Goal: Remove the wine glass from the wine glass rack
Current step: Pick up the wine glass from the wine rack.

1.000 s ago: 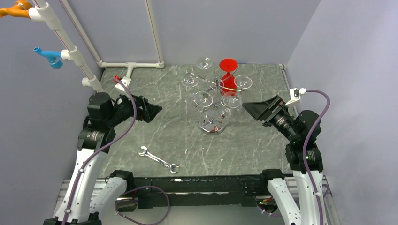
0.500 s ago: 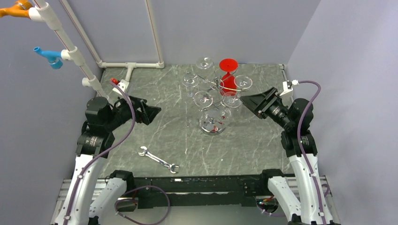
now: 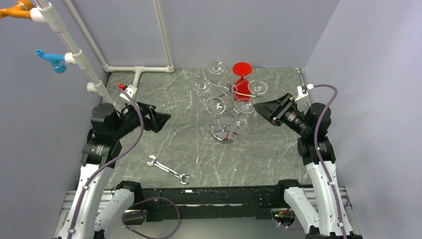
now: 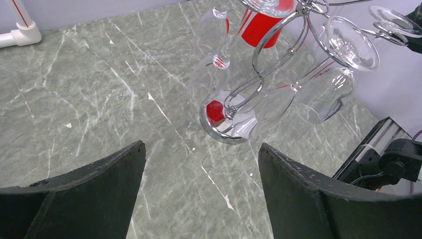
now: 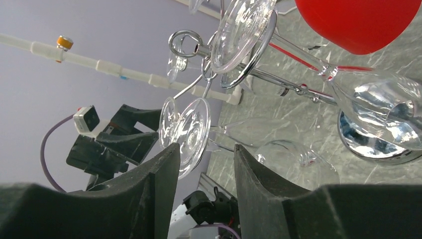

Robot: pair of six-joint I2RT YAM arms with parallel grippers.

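Chrome wire and clear glass crowd the middle of the desk (image 3: 174,139). The wine glass rack (image 3: 225,134) stands upright on its shiny base, with several clear glasses and one red glass (image 3: 242,89) hanging foot-up from its curled arms.

The right tool (image 5: 206,149) sits at the foot of the nearest wine glass (image 5: 191,132), which hangs on the rack's right side. Its jaws stand partway apart around the rim of that foot. I cannot tell whether they touch it. The left tool (image 4: 201,149) hangs wide open and empty, well clear of the rack, so nothing braces the base.

Judging from this, a pull that does not follow the wire arm outward could snag the foot. That could drag or tip the light rack and knock the neighbouring glasses together. A pinch on the thin rim alone may slip, or chip it.
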